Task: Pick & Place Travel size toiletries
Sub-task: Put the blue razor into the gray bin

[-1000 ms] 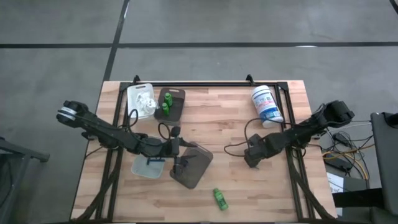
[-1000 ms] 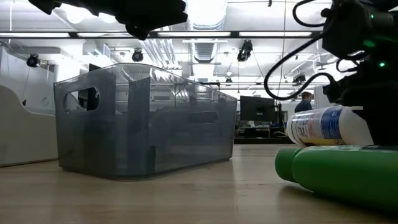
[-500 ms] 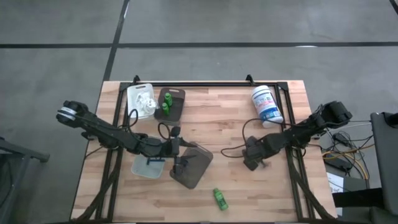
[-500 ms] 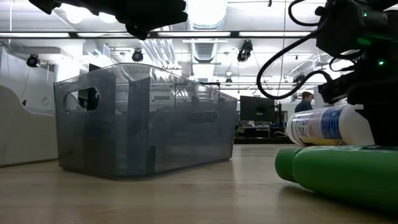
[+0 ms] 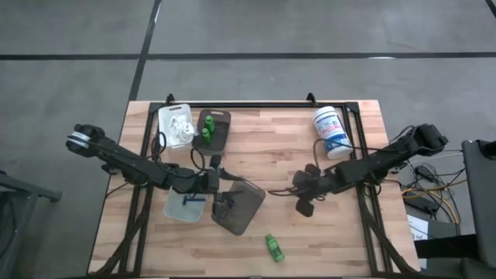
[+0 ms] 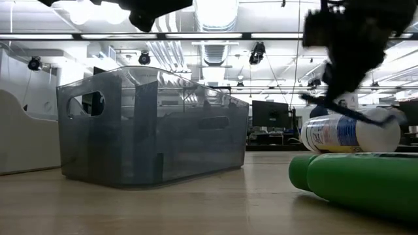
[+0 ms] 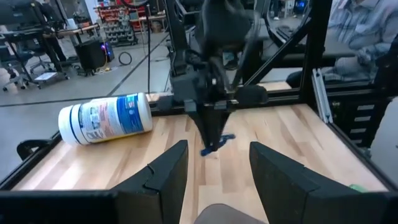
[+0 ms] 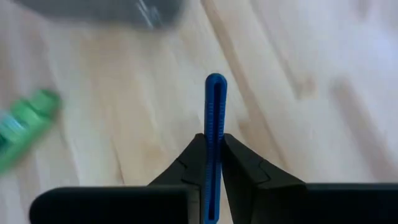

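Note:
My right gripper [image 5: 301, 204] stands over the middle of the table, shut on a slim blue stick [image 8: 215, 106]. The left wrist view shows the stick [image 7: 219, 142] at that gripper's tips. My left gripper [image 7: 214, 180] is open over the left edge of the grey tray [image 5: 239, 204], with nothing between its fingers. One green bottle [image 5: 273, 246] lies on its side near the table's front edge. More green bottles [image 5: 208, 129] stand in the brown tray, and white packets [image 5: 181, 126] lie in the white tray. My right gripper pinches the blue stick by its two flat sides [image 8: 215, 140] between its two fingers. The stick runs along the fingers and sticks out past their tips. The fingers point down at the table [image 7: 210, 127]. Whether the stick's free end touches the wood, I cannot tell.
A large white tub with a blue label [image 5: 332, 132] lies on its side at the far right. A pale tray [image 5: 183, 208] holding a blue razor sits left of the grey tray. Bare wood lies between the grey tray and my right gripper.
My right gripper has shut on the blue stick. It has also moved a little toward the table's left edge. My left arm has barely moved.

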Robot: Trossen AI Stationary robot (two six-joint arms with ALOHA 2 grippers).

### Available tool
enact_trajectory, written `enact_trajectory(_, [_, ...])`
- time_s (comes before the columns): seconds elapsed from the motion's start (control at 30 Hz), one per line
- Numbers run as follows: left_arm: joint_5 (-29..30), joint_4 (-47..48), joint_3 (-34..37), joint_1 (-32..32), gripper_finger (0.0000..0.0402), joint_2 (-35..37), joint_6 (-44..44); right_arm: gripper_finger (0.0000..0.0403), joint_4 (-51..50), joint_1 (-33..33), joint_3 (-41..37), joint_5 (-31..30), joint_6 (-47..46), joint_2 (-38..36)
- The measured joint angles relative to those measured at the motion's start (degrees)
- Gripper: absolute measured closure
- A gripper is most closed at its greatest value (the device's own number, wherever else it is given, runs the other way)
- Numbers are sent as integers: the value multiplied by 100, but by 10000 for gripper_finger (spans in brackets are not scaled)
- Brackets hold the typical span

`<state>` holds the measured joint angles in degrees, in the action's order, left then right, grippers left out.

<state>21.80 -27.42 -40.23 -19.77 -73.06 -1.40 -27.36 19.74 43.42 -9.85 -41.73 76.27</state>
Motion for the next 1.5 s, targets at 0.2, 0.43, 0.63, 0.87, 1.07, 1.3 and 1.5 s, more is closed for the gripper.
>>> enact_trajectory(0.2, [-103, -169, -7, 2, 225, -19, 191, 377, 1725, -1, 0, -1064, 1284, -480])
enact_trajectory(0.43, [-129, -929, -2, 14, 225, -240, 258, 375, 3958, -3, -9, -1123, 2986, -552])
enact_trajectory(0.63, [-125, -1942, -34, 60, 225, -804, 274, 374, 4985, -8, -9, -1113, 3691, -378])
enact_trajectory(0.87, [-116, -2092, -419, 216, 225, -1433, 272, 374, 5319, -29, -11, -936, 3761, -315])
enact_trajectory(1.07, [-115, -2099, -934, 343, 225, -1972, 236, 374, 5441, -29, -2, -809, 3846, -317])
enact_trajectory(1.3, [-116, -2100, -1369, 386, 225, -2356, 129, 374, 5522, -29, 5, -793, 3954, -317])
enact_trajectory(1.5, [-114, -1948, -1387, 407, 248, -2355, 149, 374, 5515, -29, 5, -791, 4037, -317])
